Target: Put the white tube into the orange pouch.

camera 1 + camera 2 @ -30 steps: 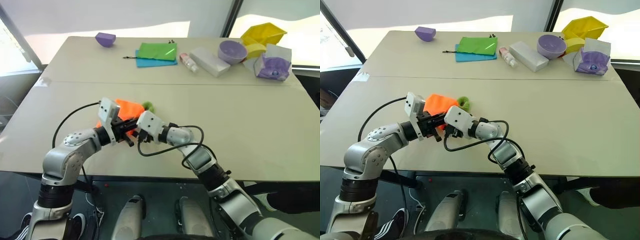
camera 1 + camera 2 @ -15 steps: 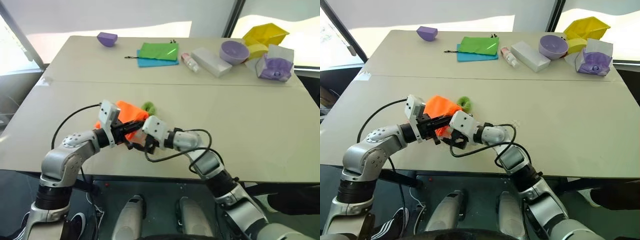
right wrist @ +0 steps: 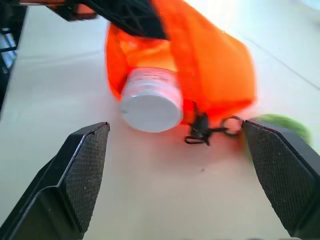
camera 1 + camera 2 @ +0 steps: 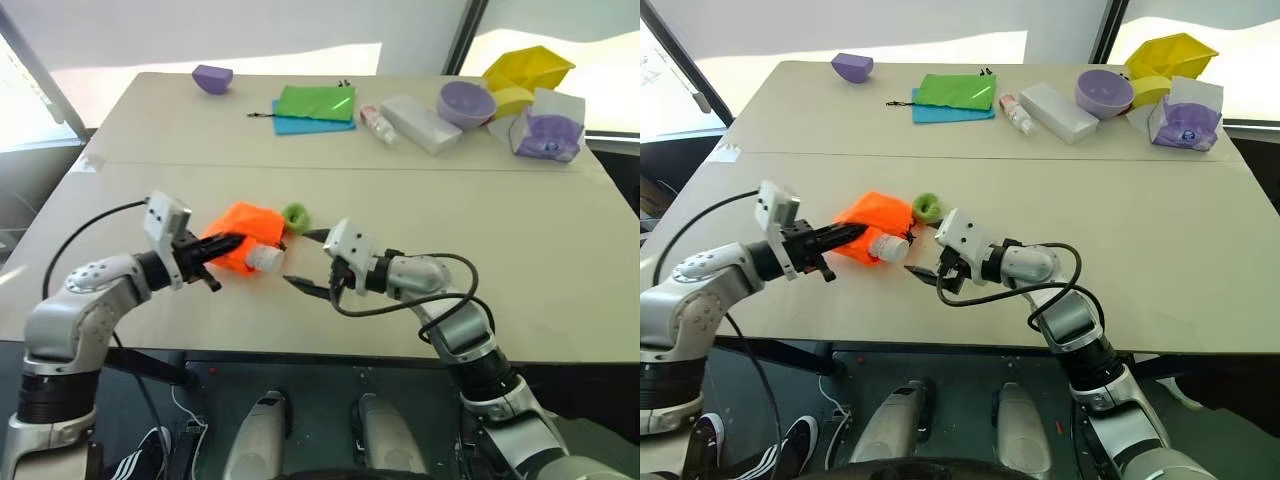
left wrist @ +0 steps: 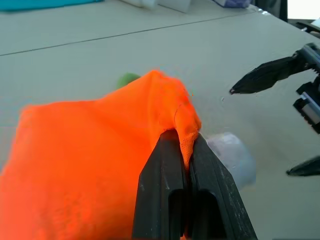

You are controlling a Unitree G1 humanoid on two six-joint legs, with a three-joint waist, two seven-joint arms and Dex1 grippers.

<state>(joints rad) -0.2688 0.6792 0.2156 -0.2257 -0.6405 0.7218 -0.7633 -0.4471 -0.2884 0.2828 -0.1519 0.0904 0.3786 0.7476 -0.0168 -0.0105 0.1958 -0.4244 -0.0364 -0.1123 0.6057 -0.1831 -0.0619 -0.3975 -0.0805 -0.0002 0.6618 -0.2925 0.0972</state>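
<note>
Beige table — white tube print unreadable.

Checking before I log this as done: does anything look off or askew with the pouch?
Yes. The white tube is only partly inside the orange pouch: its capped end sticks out of the mouth. The left gripper pinches the pouch's rim; the right gripper is open, apart from it.

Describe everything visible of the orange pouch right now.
The orange pouch is bright neon-orange soft fabric, crumpled on the table. The left gripper is shut on a fold at its mouth. The white tube sits in the opening, cap end sticking out. A short dark cord with a toggle hangs at its mouth; the green ring beside it is separate.
</note>
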